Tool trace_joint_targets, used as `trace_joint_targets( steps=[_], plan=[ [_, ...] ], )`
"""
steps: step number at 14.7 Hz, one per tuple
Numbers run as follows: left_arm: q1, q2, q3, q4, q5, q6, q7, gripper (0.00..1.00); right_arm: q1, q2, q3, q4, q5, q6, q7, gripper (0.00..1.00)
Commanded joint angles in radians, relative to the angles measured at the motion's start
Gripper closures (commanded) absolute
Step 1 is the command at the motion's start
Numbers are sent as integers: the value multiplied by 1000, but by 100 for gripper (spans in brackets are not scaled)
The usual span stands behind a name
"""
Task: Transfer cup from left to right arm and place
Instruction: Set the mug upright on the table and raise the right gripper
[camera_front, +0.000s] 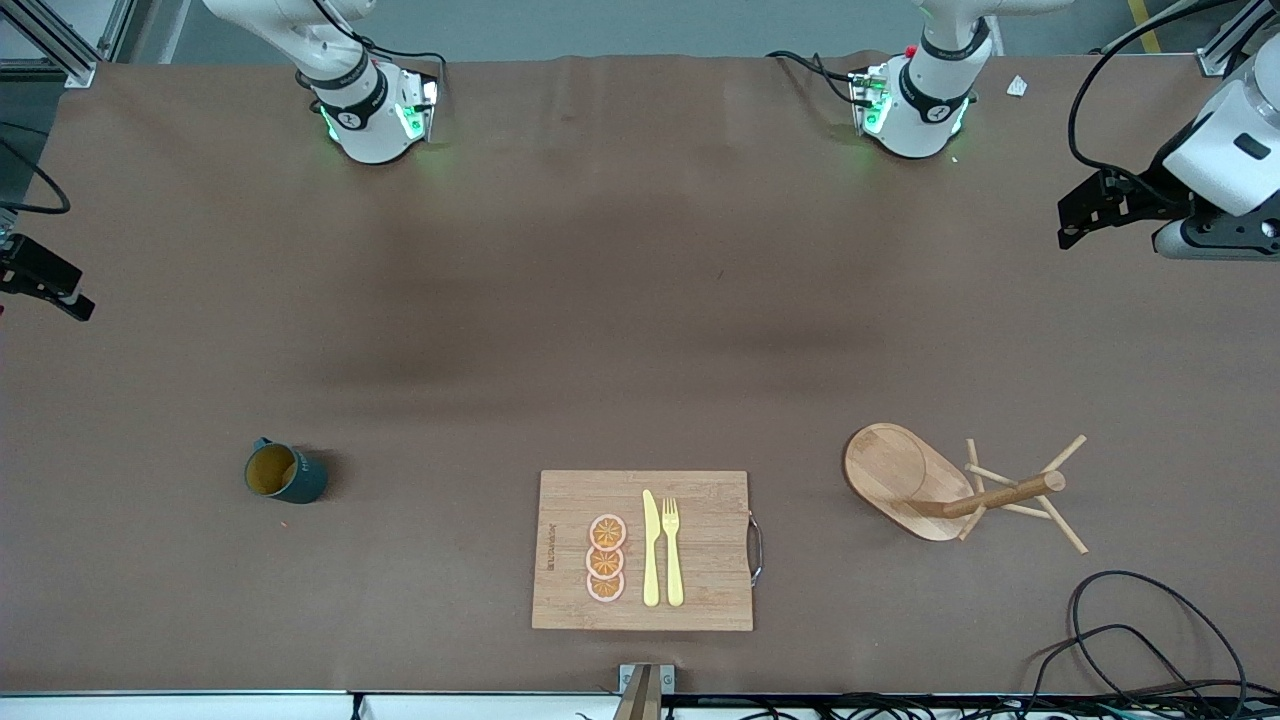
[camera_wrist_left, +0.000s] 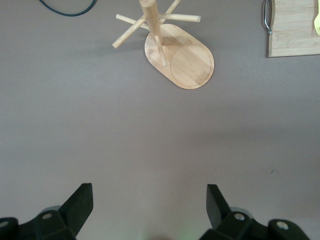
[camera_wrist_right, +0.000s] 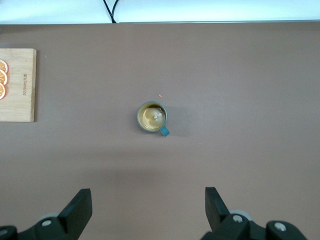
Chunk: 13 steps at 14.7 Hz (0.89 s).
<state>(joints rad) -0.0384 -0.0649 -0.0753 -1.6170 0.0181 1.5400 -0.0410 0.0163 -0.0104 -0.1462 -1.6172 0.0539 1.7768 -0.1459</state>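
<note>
The front and right wrist views show the cup's (camera_wrist_right: 151, 117) inside — upright.

Matt brown table (camera_front: 640, 300), wooden rack (camera_front: 905, 480)

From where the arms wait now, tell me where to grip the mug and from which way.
Grip the mug by its rim wall, coming straight down from above. It stands upright with its mouth open upward, nothing beside it. Set the fingers clear of the handle. Both pincers, right and left, are open.
</note>
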Motion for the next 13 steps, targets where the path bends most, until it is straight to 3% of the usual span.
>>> trace_joint_targets(
  steps=[1, 4, 6, 9, 13],
  plan=[
    [3, -18, 0, -6, -7, -3, -2, 0, 8, -75, 19, -81, -19, -3, 46, 0],
    [3, 7, 0, 20, 5, -11, 1, 0, 16, -69, 45, 0, -32, -138, 118, 0],
    [3, 10, 0, 28, 5, -12, 3, 0, 22, -66, 57, 54, -93, -247, 153, 0],
    [2, 10, 0, 28, 5, -23, 7, 0, 21, -65, 54, 62, -126, -260, 115, 0],
    [2, 10, 0, 28, 6, -27, 9, 0, 10, -54, 48, 76, -102, -240, 120, 0]
  ],
)
